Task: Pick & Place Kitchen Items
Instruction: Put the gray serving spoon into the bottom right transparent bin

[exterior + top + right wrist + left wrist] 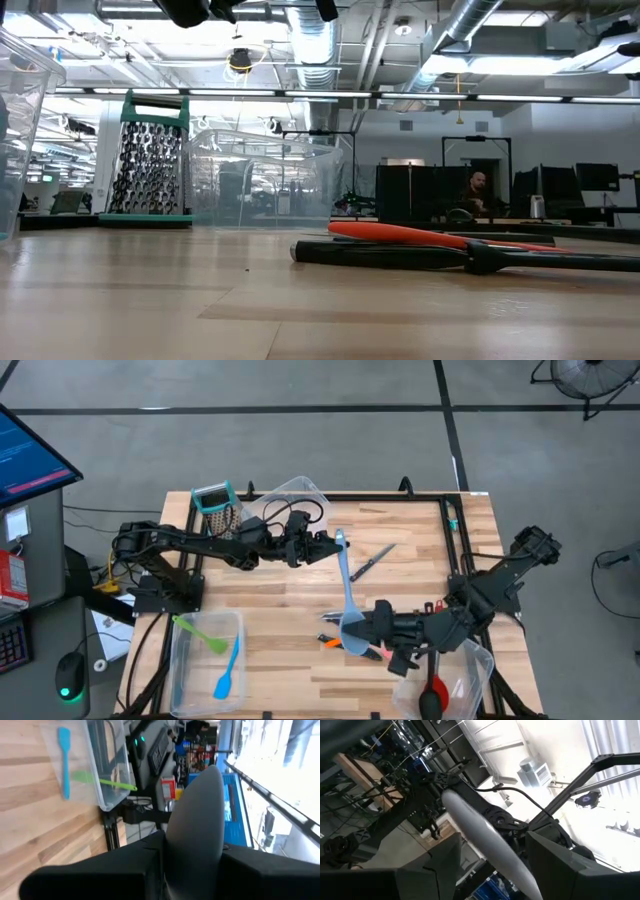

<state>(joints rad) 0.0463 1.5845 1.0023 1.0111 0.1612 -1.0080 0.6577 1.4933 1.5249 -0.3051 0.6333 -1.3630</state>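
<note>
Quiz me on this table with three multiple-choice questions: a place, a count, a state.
1. The grater stands: A back-left of the table; B in a tub; C front-right.
2. Utensils in the front-left tub: A none; B two; C five.
3. The right gripper is: A open, empty; B holding the grater; C shut on the pale spatula.
A: it sits upright at the back-left edge. B: a green spatula and a blue spatula lie inside. C: it clamps the blade end; the left gripper is at the handle end.
</note>
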